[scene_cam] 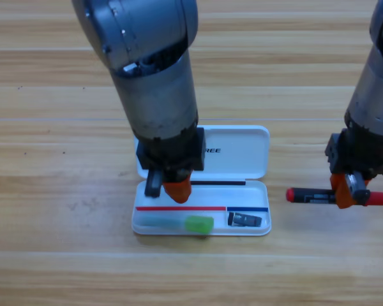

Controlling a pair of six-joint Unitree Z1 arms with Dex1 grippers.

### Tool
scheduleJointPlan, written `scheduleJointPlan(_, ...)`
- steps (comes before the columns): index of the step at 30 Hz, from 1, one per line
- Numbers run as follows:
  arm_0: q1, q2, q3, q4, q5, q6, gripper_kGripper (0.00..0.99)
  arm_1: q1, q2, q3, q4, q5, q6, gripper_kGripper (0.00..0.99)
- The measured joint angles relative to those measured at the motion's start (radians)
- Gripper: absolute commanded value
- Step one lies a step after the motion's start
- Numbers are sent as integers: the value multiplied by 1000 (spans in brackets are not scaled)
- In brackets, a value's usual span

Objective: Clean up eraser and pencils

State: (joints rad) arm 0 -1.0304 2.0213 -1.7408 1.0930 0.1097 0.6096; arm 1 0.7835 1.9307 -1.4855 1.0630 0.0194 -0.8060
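Note:
The white case (242, 167) lies open in the middle of the table. The pale green pencil (179, 223) rests in its front tray, bright green end to the right. The small black eraser (244, 220) lies in the tray's right end. My left gripper (169, 186) points down over the tray's left part, just behind the green pencil. The red-and-black pencil (316, 196) is held crosswise above the table to the right of the case. My right gripper (348, 191) points down, holds that pencil's right part and covers it there.
The case's lid (236, 150) stands open toward the back. The left arm hides the lid's left half. Bare wooden table (64, 210) surrounds the case.

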Motion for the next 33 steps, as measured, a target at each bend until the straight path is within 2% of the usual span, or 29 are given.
scheduleJointPlan(4,-2,0,16,-4,-8,7,0,24,5,-45,1,0,10,0)
scheduleJointPlan(9,-2,15,39,-36,-31,18,0,58,40,-168,4,-21,38,0)
scheduleJointPlan(15,-3,80,42,-64,-66,22,0,99,173,-359,57,-29,54,0)
scheduleJointPlan(19,-4,121,42,-74,-83,22,0,119,247,-413,68,-51,59,0)
scheduleJointPlan(25,-4,152,42,-77,-93,22,0,126,270,-398,71,-82,102,0)
scheduleJointPlan(33,-4,160,42,-92,-98,22,0,124,198,-245,72,-163,157,0)
